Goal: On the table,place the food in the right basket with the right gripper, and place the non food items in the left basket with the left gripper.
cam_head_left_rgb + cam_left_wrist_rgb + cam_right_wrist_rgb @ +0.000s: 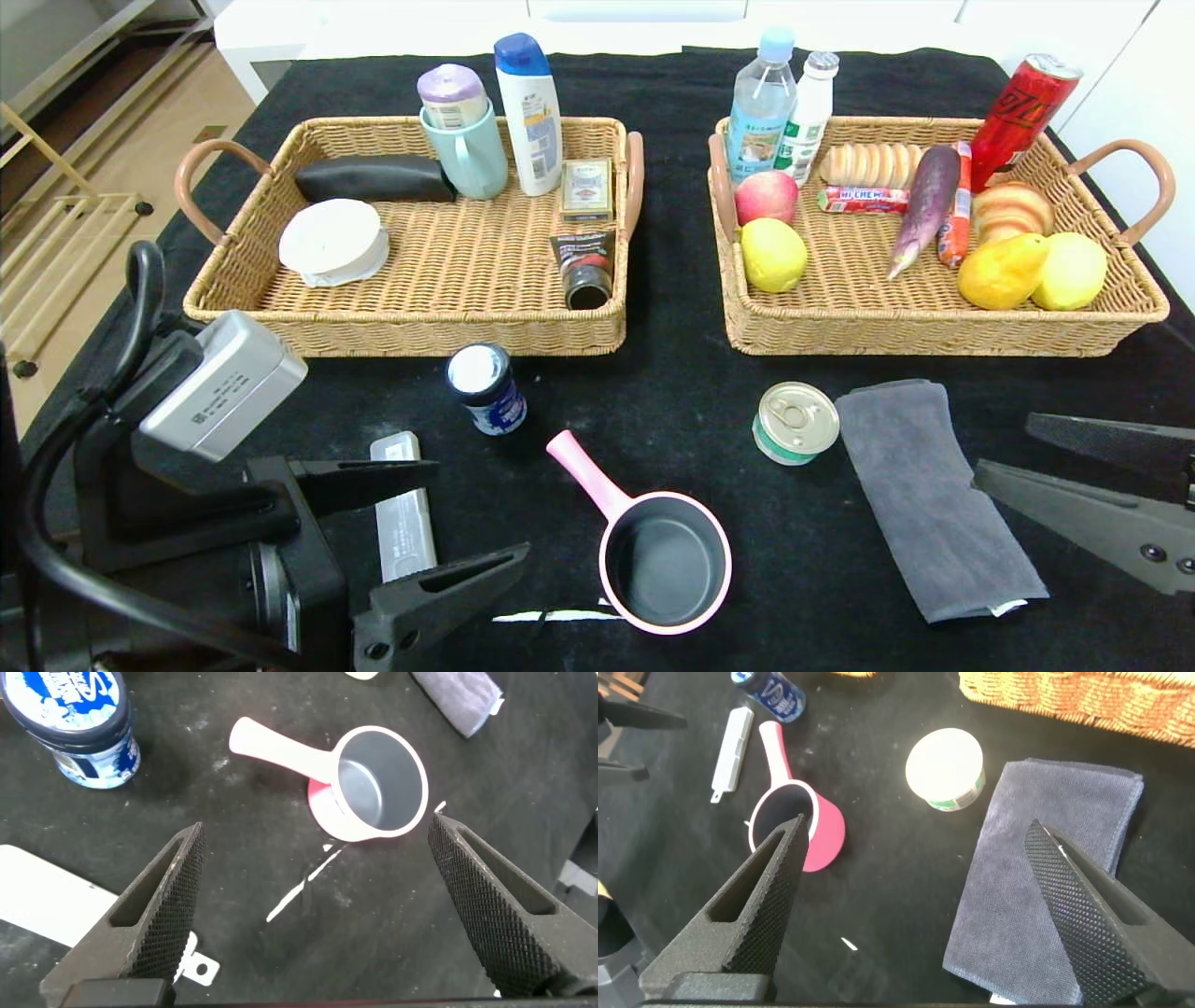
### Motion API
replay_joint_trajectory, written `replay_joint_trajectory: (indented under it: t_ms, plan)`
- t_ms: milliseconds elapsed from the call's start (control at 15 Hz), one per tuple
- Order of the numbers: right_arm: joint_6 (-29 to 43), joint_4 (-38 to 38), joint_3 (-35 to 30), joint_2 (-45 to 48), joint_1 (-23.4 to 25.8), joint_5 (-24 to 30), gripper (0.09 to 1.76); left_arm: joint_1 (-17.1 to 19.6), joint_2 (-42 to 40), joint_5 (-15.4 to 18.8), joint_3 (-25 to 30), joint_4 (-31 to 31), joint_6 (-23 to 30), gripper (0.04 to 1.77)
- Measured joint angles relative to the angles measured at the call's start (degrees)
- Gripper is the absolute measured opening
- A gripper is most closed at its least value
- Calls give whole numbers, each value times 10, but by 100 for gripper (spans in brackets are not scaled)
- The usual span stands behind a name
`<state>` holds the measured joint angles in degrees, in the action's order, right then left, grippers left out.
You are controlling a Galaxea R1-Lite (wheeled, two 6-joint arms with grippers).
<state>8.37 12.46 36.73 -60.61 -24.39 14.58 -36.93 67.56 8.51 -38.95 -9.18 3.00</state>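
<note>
- The plastic case (403, 509) is partly hidden by the wide-spread, empty left gripper (481, 515).
- The right gripper (1001, 457), cut off at the frame edge, is held wide beside the cloth (936, 495).
- Open table (672, 383) is seen around the tin (794, 422), jar (485, 386) and saucepan (653, 551).

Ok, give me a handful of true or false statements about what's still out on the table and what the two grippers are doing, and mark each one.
1. The pink saucepan lies inside the left basket. False: it sits on the table, in front of both baskets.
2. The green-labelled tin stands beside the grey cloth on the table. True.
3. The left gripper is shut on the translucent case. False: its jaws stand open above the case, holding nothing.
4. The right gripper is open, near the grey cloth. True.
5. The blue jar is already in the right basket. False: it stands on the table before the left basket.
</note>
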Motion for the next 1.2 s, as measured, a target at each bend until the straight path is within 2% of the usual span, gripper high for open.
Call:
replay_joint_trajectory:
  t_ms: [733,867,1000,1200]
  plan:
    - [-5,-15,17,-16,-12,-27,170,4,-11,-8,-4,-2,0,172]
    - [-5,-38,40,-33,-27,-66,170,4,-12,-8,-4,-2,0,172]
    - [-5,-113,96,-60,-59,-143,170,4,-12,-13,-4,-1,-1,172]
    - [18,-284,251,-119,-116,-241,170,2,-9,-16,-1,0,-5,172]
